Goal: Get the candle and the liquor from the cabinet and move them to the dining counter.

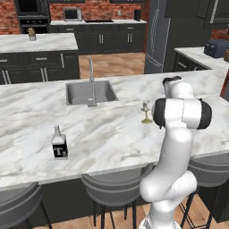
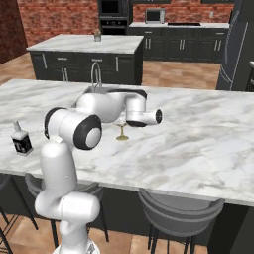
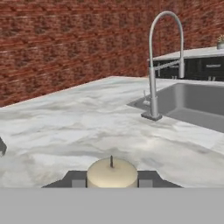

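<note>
Across the middle of both base views runs the dining counter [image 1: 112, 134], a long white, grey-veined marble top; I see its inset steel sink [image 1: 89, 91] and tall arched faucet [image 1: 91, 82] toward the far side, left of centre. Grey stools [image 1: 114, 188] stand along its near edge. My white arm [image 1: 176, 147] rises at the near right and bends over the marble. The liquor [image 1: 59, 144], a square black bottle with a white "T" label, stands upright near the near edge, well to the left of the arm. The candle [image 1: 146, 112], smallest of all, stands upright on its golden base on the marble, right of the sink. In the hand view, the gripper [image 3: 112, 180] has its fingers [image 3: 78, 181] closed against either side of the cream candle top.
</note>
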